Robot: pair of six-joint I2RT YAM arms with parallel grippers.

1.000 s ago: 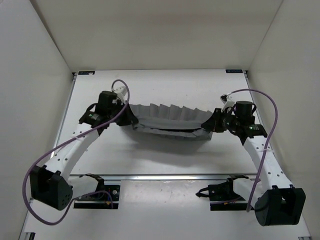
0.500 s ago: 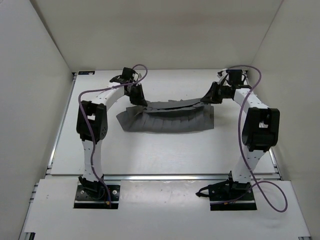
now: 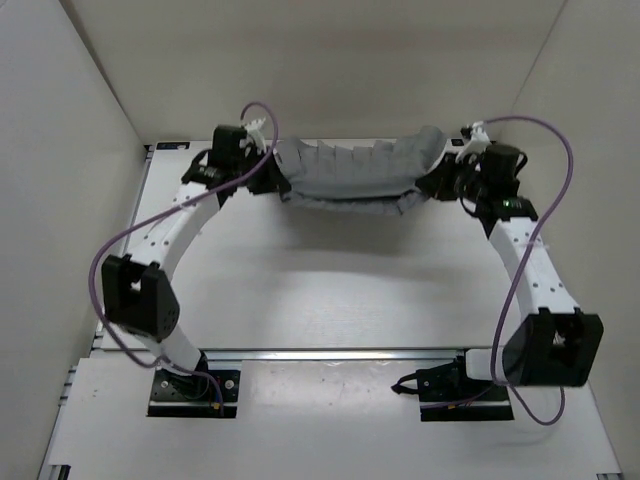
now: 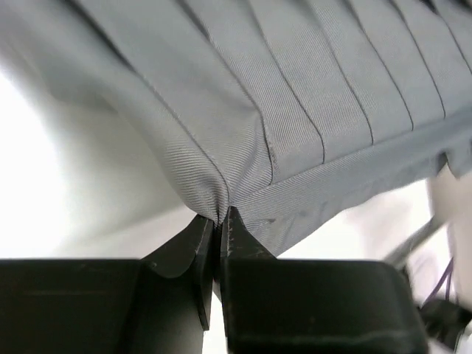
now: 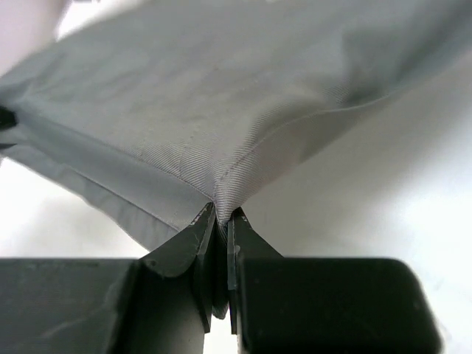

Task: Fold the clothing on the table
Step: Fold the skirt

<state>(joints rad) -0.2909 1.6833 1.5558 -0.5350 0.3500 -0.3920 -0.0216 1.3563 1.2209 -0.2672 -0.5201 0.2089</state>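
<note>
The clothing (image 3: pixel 355 172), a grey pleated garment, hangs stretched between both grippers above the far part of the white table (image 3: pixel 330 290). My left gripper (image 3: pixel 275 172) is shut on its left corner, and the left wrist view shows the cloth (image 4: pixel 295 110) pinched at the fingertips (image 4: pixel 218 215). On the other side my right gripper (image 3: pixel 436 178) is shut on the right corner; the cloth (image 5: pixel 221 96) bunches where that gripper's (image 5: pixel 221 214) tips meet. The middle of the garment sags slightly, and its lower layer droops below the upper one.
White walls (image 3: pixel 80 120) close in the table on the left, right and back. A metal rail (image 3: pixel 330 353) runs along the near edge, with both arm bases (image 3: pixel 190 385) mounted in front of it. Purple cables (image 3: pixel 130 240) loop off each arm.
Both grippers have lifted the garment higher and carried it toward the back wall. It still hangs stretched between them.
</note>
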